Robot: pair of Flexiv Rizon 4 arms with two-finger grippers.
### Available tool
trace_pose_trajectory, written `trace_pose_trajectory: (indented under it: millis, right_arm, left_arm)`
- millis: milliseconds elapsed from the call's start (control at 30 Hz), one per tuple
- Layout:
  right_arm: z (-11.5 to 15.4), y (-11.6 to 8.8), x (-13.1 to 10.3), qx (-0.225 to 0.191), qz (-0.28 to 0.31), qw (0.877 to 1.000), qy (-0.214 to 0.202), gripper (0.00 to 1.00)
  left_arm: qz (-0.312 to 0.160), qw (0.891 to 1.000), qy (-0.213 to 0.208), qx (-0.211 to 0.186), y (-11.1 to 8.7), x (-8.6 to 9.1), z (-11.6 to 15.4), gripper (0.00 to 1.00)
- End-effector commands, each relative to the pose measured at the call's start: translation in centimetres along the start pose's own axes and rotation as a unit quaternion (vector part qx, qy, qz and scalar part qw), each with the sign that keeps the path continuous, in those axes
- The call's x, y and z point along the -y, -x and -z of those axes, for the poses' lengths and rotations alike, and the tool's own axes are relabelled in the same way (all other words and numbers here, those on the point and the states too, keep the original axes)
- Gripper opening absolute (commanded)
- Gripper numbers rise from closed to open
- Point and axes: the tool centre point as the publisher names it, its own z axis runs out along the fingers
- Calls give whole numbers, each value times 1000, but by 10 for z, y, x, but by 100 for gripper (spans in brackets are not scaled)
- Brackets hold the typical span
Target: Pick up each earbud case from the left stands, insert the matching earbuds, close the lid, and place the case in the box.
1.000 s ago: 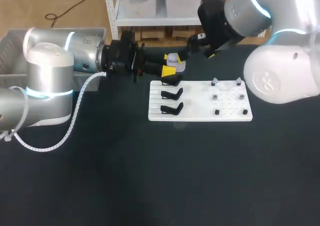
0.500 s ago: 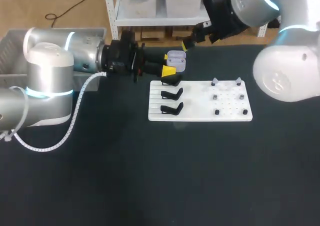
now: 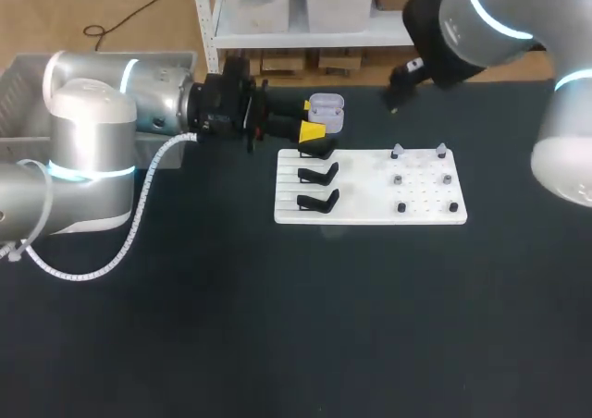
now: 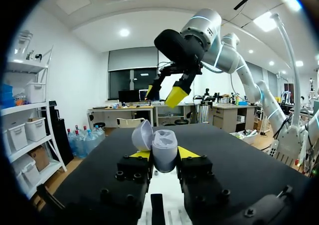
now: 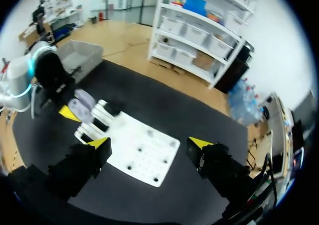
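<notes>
Two black stands (image 3: 319, 172) sit in the open at the left end of the white board (image 3: 370, 213) on the table (image 3: 277, 325). A third one is tucked right under the left tool (image 3: 315, 127). The board's right half has a grid of little black pegs (image 3: 401, 207), and the two far ones carry small grey pieces (image 3: 396, 150) that look like earbuds. The grey box (image 3: 20, 76) is off at the far left, mostly hidden behind the left arm.

Left tool is pinching the earbud case (image 3: 326, 108) from both sides, with the lid flipped open. It's holding the case just above the board's far left corner. Right tool (image 5: 149, 144) is up in the air past the board's far edge, well apart from the case, fingers spread wide and not touching anything. Can't make out any writing on anything from where I'm standing.
</notes>
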Motion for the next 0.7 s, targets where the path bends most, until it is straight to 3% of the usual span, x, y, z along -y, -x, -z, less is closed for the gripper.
trace_pose_trajectory:
  millis: [33,433,700]
  right_arm:
    - [-12,-11,3,-4,-17,998,-53,100]
    - [-48,-37,17,-72,-61,995,-32,100]
    - [-50,-40,19,-74,-62,995,-31,100]
  left_arm:
    - [-1,1000,2,1,-1,1,0,0]
    - [-1,1000,2,1,-1,1,0,0]
    - [-1,1000,2,1,-1,1,0,0]
